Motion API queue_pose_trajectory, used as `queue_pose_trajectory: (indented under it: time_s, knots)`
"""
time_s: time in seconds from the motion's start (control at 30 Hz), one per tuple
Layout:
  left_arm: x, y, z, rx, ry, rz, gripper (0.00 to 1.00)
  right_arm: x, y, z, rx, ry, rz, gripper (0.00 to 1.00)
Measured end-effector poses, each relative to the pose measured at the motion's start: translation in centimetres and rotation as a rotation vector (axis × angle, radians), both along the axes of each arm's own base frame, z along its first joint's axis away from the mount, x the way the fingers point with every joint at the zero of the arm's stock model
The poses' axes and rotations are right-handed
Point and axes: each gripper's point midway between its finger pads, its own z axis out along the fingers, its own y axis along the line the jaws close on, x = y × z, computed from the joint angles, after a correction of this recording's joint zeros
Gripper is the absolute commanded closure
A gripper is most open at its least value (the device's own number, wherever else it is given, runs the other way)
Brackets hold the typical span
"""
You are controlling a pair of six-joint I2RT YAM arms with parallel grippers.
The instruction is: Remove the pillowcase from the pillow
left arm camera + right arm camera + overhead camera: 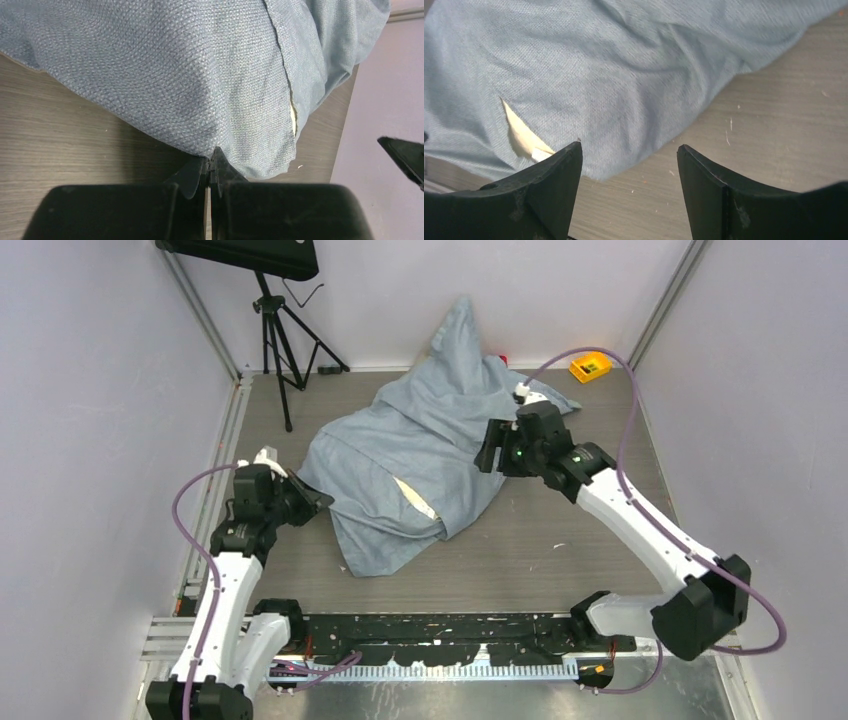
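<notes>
ok, top view: the pillowcase (420, 440) lies on the table (570, 530) as a rumpled grey-blue heap, with its long axis running from its near-left end up to its far peak. the pillow (418, 500) is inside it. only a thin cream sliver shows, through a slit by the pillowcase's near edge. the left gripper (318, 502) sits at the pillowcase's left edge and the right gripper (487, 455) over its right flank.

left wrist view: fingers are clenched together, pinching a fold of the pillowcase at their tips. the coarse woven cloth bulges away from them, and the cream sliver shows along a hem seam on the right.

right wrist view: jaws are spread wide, holding nothing, hovering over the pillowcase's edge where it meets bare table. the cream wedge lies just past the left finger.

my read: the right arm is nearer the slit, so it goes for the pillow while the left anchors the cloth. the fabric is limp and will bunch. the pillow looks plump, so a grip may slip.
</notes>
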Motion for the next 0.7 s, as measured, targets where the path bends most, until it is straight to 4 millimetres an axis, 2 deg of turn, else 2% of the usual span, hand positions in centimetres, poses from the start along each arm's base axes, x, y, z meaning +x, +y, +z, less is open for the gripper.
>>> queue_pose_trajectory:
  time_s: [0.23, 0.43, 0.7]
  knots:
    - [-1.2, 0.2, 0.1, 0.016, 0.005, -0.001, 1.0, 2.2, 3.5, -1.7, -0.111, -0.085, 0.159, 0.34]
    - [-1.6, 0.2, -0.2, 0.026, 0.018, -0.009, 1.0, 3.9, 6.6, -2.2, -0.206, -0.141, 0.283, 0.32]
    - [-1.7, 0.2, -1.0, 0.027, 0.042, -0.012, 1.0, 1.9, 13.9, -3.9, -0.365, -0.204, 0.519, 0.36]
